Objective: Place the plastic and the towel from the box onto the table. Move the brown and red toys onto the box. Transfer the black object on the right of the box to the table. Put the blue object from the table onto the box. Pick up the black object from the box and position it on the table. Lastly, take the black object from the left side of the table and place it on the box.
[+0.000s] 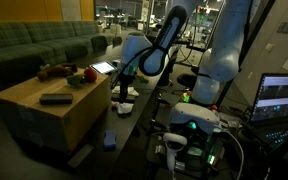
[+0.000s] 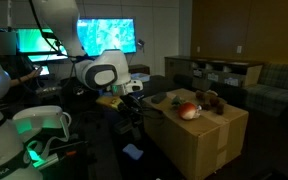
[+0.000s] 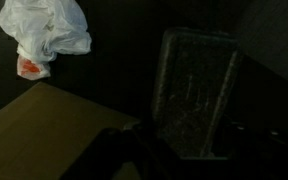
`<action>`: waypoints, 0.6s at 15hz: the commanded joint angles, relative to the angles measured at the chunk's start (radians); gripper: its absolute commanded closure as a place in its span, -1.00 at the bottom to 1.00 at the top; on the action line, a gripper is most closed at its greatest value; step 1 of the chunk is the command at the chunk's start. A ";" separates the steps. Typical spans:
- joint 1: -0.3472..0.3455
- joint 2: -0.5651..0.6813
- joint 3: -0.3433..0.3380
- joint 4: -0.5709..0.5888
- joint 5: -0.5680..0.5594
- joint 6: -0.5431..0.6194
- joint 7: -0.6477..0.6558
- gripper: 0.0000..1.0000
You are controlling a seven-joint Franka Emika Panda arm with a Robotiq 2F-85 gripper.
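The tan box [image 1: 34, 108] [image 2: 209, 135] carries the brown toy [image 1: 49, 72] [image 2: 210, 99], the red toy [image 1: 89, 74] [image 2: 188, 110] and a flat black object [image 1: 54, 98]. My gripper [image 1: 125, 90] [image 2: 132, 98] [image 3: 189, 152] hangs just off the box's side, over the dark table [image 3: 114, 70]. In the wrist view a shiny black rectangular object [image 3: 194, 90] sits between the dark jaws and looks held. The white plastic [image 3: 49, 30] lies on the table beyond the box corner [image 3: 44, 130]. The pale-blue object [image 1: 109, 141] [image 2: 132, 152] lies low beside the box. I cannot make out the towel.
A green sofa [image 1: 34, 45] stands behind the box. A tablet [image 1: 104, 67] rests near the box's far corner. A laptop [image 1: 284, 98], cables and the robot base [image 1: 194, 125] crowd one side. Lit monitors [image 2: 109, 35] and shelving [image 2: 219, 72] line the back.
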 commanded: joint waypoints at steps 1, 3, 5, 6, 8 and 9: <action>0.026 0.095 -0.025 0.005 -0.120 0.114 0.196 0.34; 0.064 0.150 -0.066 0.019 -0.190 0.146 0.296 0.34; 0.127 0.201 -0.128 0.038 -0.244 0.164 0.379 0.34; 0.172 0.235 -0.174 0.052 -0.272 0.181 0.423 0.34; 0.230 0.306 -0.215 0.080 -0.267 0.211 0.460 0.34; 0.240 0.348 -0.211 0.097 -0.246 0.226 0.465 0.34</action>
